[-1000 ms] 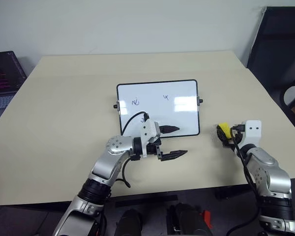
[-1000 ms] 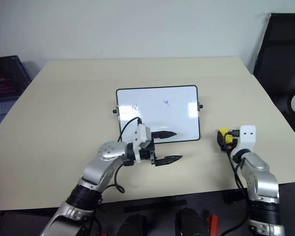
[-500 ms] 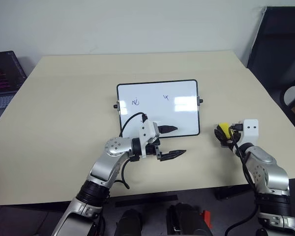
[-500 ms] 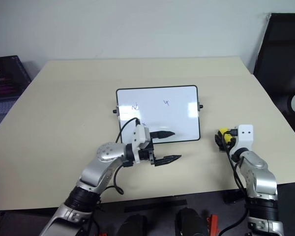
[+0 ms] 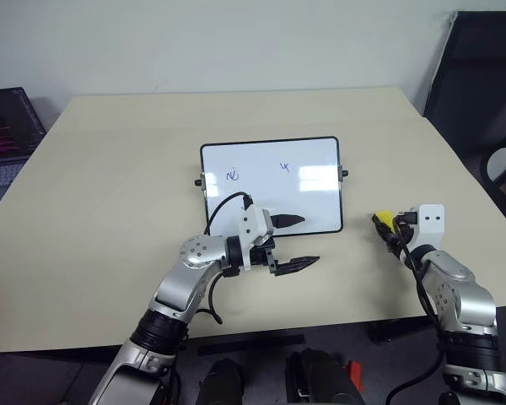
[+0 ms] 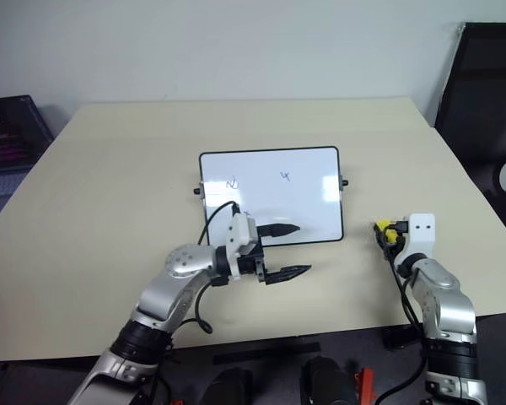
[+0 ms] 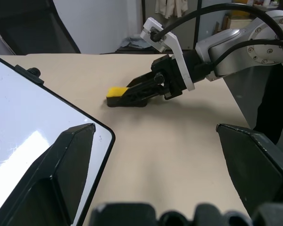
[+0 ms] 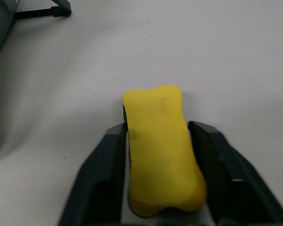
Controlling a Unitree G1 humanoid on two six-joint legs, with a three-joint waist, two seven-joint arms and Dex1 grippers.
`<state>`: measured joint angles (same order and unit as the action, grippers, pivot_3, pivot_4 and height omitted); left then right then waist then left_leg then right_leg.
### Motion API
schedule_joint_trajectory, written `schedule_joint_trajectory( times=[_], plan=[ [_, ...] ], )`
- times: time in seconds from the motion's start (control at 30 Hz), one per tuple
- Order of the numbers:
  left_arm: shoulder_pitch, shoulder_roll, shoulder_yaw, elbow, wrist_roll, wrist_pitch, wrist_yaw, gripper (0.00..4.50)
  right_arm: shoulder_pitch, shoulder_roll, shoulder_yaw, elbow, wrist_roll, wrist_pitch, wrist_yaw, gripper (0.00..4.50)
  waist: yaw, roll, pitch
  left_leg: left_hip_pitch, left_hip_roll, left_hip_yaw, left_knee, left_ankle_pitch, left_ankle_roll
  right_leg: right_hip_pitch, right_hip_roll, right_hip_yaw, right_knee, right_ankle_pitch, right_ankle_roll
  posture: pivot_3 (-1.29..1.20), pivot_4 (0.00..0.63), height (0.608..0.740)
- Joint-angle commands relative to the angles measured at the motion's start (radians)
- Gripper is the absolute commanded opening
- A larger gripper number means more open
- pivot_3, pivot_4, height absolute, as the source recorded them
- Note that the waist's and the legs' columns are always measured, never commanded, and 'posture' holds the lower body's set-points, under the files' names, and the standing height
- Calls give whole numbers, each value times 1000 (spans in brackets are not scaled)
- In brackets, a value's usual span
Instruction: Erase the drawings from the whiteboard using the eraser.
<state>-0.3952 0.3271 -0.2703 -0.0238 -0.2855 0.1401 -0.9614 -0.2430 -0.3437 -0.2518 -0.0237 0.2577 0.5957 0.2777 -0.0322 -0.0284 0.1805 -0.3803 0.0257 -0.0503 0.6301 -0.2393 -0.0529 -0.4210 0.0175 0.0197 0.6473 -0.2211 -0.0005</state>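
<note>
The whiteboard stands propped up near the middle of the beige table, its long sides running left to right. Two of the drawings show clearly on it: one small scribble toward its left side and another near its centre; a third mark sits at the near edge, partly hidden behind the left arm, too small to read.

The eraser rests on the table to the right of the whiteboard, well apart from it, level with the board's near edge. The right gripper is closed on it, a black finger pressed against each long side of the yellow block, whose far end sticks out beyond the fingertips. The left wrist view shows the same grip from the side, with the eraser's dark underside down on the table.

The left gripper hovers at the whiteboard's near edge, pointing to the right, its two fingers spread wide apart and holding nothing; the upper finger lies over the board's near-right part.

A laptop stands off the table's far left.
</note>
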Motion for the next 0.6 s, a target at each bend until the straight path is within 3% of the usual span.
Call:
schedule_joint_trajectory(
  times=[0.03, 0.37, 0.6],
  plan=[
    [-16, -4, 21, -11, -1, -24, 4, 4500, -8, -7, -16, -34, 11, -20, -5, 1182, 0, 0, 0, 0, 0, 0, 0, 0, 0, 0, 0, 0, 0, 0, 0, 0, 150, 740],
    [-15, -2, 24, -9, 5, -24, 19, 4500, -1, -4, -7, -64, -7, -29, -26, 1177, 0, 0, 0, 0, 0, 0, 0, 0, 0, 0, 0, 0, 0, 0, 0, 0, 150, 740],
    [-5, -30, 25, 37, 123, -55, 184, 4500, 45, -4, 92, -180, -82, -175, -15, 1177, -1, 0, 0, 0, 0, 0, 0, 0, 0, 0, 0, 0, 0, 0, 0, 0, 150, 740]
  ],
)
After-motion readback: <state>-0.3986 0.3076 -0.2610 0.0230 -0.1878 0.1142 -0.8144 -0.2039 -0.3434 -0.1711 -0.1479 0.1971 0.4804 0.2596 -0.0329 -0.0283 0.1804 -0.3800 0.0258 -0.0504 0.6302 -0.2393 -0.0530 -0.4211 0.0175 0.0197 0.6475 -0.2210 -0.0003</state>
